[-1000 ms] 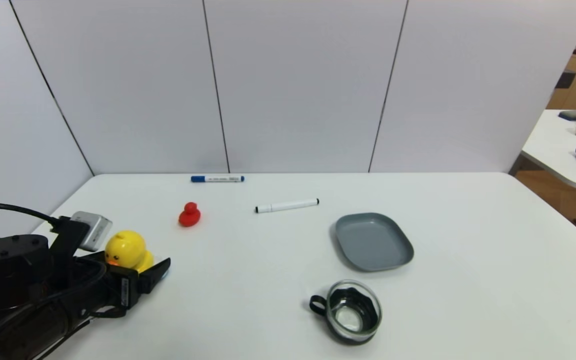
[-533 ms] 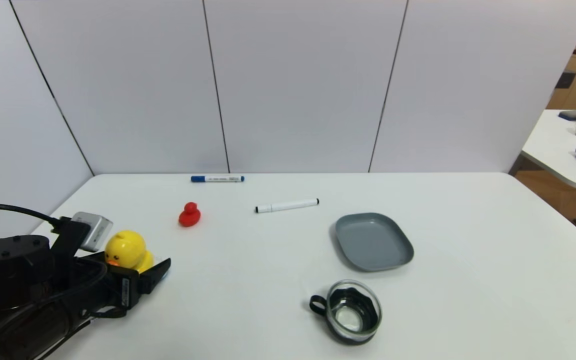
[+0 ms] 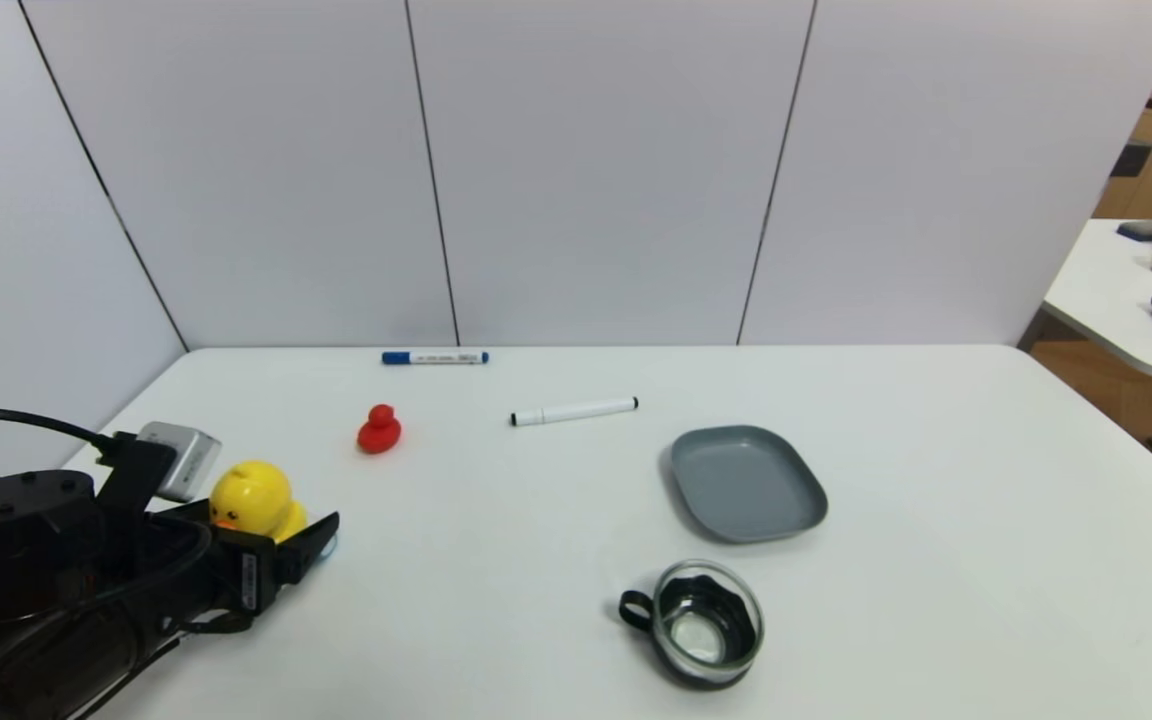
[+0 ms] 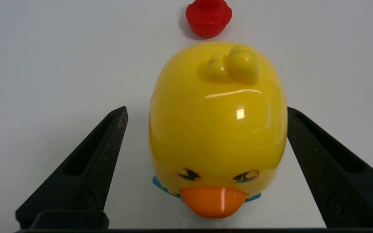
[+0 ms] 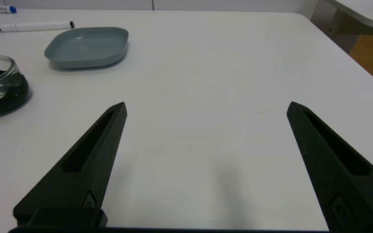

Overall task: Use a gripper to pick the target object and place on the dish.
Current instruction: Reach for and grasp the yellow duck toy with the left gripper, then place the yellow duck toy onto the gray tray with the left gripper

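The yellow duck toy (image 3: pixel 249 500) stands on the white table at the near left, its orange beak facing the left wrist camera. My left gripper (image 3: pixel 281 528) is open around the yellow duck toy (image 4: pixel 219 129). In the left wrist view one finger (image 4: pixel 306 136) lies against the duck's side and the other finger (image 4: pixel 108 136) stands a little off it. The grey dish (image 3: pixel 746 483) lies empty right of centre. My right gripper (image 5: pixel 206 105) is open over bare table, far from the grey dish (image 5: pixel 87 47).
A small red duck (image 3: pixel 379 430) sits just beyond the yellow one. A glass cup with a black handle (image 3: pixel 706 622) stands in front of the dish. A black-capped marker (image 3: pixel 574 411) and a blue-capped marker (image 3: pixel 434 357) lie at the back.
The left arm has shifted only a hair to the left. The duck stays where it was, between the open fingers.
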You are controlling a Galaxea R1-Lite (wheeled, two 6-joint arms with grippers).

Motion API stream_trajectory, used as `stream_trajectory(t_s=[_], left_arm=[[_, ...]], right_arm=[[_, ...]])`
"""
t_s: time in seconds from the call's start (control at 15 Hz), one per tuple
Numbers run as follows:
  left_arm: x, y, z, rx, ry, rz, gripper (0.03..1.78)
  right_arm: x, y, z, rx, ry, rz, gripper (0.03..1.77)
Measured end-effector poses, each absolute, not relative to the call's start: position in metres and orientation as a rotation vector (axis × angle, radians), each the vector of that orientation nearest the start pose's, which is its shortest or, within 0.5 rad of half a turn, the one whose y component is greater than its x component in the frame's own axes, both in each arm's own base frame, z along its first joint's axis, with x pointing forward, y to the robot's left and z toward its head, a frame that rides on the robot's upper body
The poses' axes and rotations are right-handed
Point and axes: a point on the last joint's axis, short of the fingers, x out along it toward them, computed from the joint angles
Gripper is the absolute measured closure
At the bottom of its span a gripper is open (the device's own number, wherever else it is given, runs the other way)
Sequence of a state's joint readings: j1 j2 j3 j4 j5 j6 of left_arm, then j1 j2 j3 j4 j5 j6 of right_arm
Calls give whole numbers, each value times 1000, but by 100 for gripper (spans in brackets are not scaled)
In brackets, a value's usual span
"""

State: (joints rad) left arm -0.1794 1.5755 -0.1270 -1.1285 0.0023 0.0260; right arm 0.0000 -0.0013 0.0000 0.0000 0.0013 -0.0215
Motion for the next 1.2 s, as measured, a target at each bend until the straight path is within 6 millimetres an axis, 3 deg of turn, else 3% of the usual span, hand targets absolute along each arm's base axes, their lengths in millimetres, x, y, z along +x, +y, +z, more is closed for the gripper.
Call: stream_trajectory(t_s=[0.13,0.4,0.6,0.67,0.73,1.2], left_arm=[[192,-35,104,55,315,-175,15],[190,-34,102,58,325,-166,78],[189,-34,101,53,328,-167,109],[189,-34,103,51,317,-168,131],[189,-34,103,51,313,-168,137],[188,-34,103,40,309,-162,137]], right_arm=[[-23,0,75,-21,-1,1,9],[-23,0,75,-22,-1,1,9],[-23,0,75,-21,0,1,9],[-23,0,75,-21,-1,2,9],[-23,0,75,-21,-1,1,9],[-23,0,75,-21,-1,1,9]])
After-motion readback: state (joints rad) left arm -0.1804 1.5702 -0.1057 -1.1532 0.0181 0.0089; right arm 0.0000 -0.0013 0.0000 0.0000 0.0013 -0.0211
